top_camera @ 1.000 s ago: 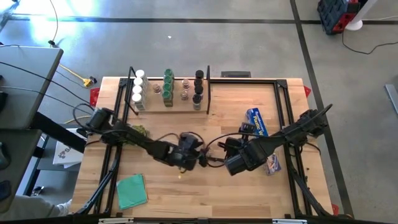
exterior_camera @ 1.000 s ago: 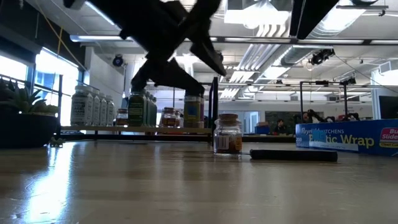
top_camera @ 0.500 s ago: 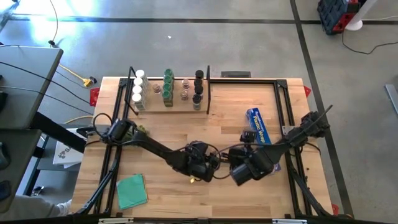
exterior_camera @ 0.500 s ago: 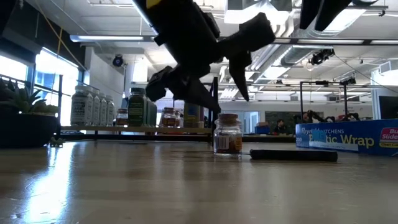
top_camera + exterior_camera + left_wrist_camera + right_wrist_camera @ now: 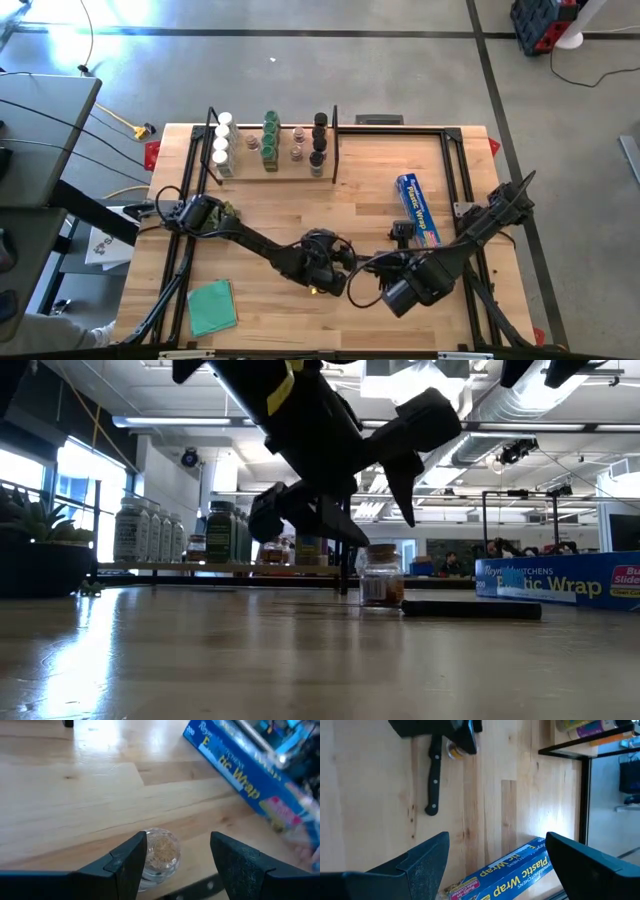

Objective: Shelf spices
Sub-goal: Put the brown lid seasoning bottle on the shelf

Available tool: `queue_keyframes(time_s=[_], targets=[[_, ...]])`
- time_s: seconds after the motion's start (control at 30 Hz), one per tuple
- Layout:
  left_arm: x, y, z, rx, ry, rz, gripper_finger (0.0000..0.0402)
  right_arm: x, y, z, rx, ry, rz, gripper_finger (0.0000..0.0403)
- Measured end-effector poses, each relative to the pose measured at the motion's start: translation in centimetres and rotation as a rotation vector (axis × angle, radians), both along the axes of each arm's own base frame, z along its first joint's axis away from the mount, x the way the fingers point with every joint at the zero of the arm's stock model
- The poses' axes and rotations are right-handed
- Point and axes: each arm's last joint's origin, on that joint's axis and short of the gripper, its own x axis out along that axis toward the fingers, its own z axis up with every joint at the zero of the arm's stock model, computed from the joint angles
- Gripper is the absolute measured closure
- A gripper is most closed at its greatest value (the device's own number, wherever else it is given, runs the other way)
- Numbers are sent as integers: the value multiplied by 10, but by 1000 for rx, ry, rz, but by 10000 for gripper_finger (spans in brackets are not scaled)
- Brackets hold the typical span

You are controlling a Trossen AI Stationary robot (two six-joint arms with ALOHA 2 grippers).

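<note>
A small clear jar of brownish spice [image 5: 160, 852] stands upright on the table, beside a dark-handled knife [image 5: 434, 775]. My left gripper [image 5: 177, 855] is open and lowered over the jar [image 5: 382, 577], with one finger on each side of it. My right gripper [image 5: 495, 870] is open and hovers above the blue wrap box [image 5: 510, 870], touching nothing. The shelf [image 5: 270, 165] at the far side carries rows of jars with white caps [image 5: 222, 140], green caps [image 5: 270, 135] and black caps [image 5: 318, 140]. My left gripper has one finger [image 5: 131, 862] against the jar's side [image 5: 149, 865]; the other finger stands apart from it. The fingers slant down from the table's left. The jar rests upright on its base on the table.
The blue wrap box [image 5: 417, 208] lies toward the right. A green cloth [image 5: 212, 305] lies near the front left corner. Black frame rails [image 5: 455, 170] run along the table's edges. A potted plant [image 5: 40, 550] stands at the left.
My left gripper has come down and moved toward the table's right and near edge, rolling as it went, until its fingers came around the jar. The jar has slid a little toward the knife. My right gripper has swung toward the near edge and stayed open.
</note>
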Motion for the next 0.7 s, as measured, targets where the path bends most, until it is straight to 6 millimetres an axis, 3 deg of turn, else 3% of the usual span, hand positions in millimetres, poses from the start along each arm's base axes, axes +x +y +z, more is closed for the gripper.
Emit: queue_keyframes(time_s=[0.23, 0.4, 0.7], targets=[[-16, -4, 22, 57, 147, -111, 181, -7, 9, 0, -3, 4, 43, 77], [-24, -7, 39, 86, 129, -108, 181, -10, 14, 0, 0, -1, 51, 77], [-33, -22, 27, 88, 175, -120, 181, -12, 17, 0, 2, -17, 45, 77]])
